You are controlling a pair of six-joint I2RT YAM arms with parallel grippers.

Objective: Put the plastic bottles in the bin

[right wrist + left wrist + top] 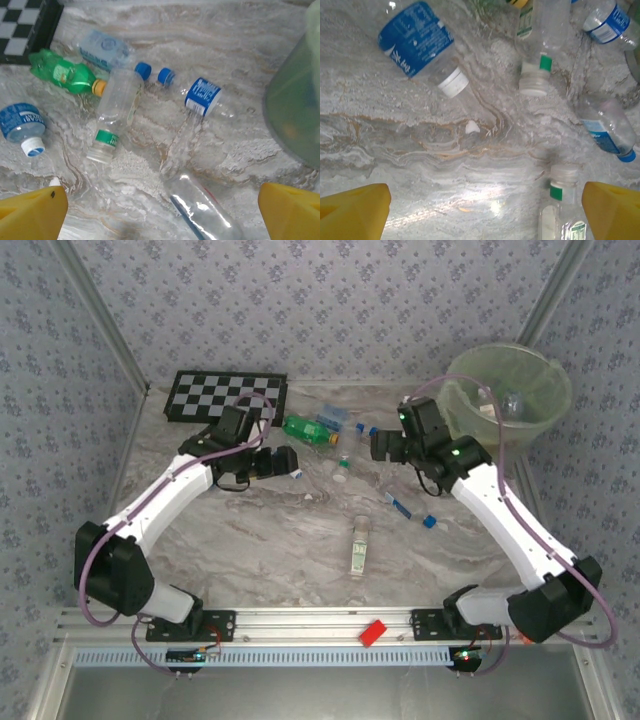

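1. the left gripper [485, 216] hangs over the marble table [250, 540] at the left of the bottle cluster. its yellow fingers [355, 212] are spread wide with nothing between them.
2. the right gripper [162, 212] hovers between the cluster and the bin [462, 392]. its jaws are just as wide and empty.
3. the bin stands upright at the far right of the table, and at least two bottles lie inside it.
4. the green bottle [308, 429] lies on its side just near of the chequered board [225, 395]. its long axis runs left to right, yellow cap to the right.
5. a blue-labelled bottle [415, 40] lies flat just beside the left gripper. in the left wrist view it slants, white cap toward the lower right.
6. a clear green-banded bottle [117, 107] lies right of the green one, white cap toward the near side.
7. a second green-banded bottle [359, 548] lies alone at mid table, its long axis near to far.
8. a blue-capped bottle [405, 508] lies on a diagonal near the right arm, cap toward the near right.
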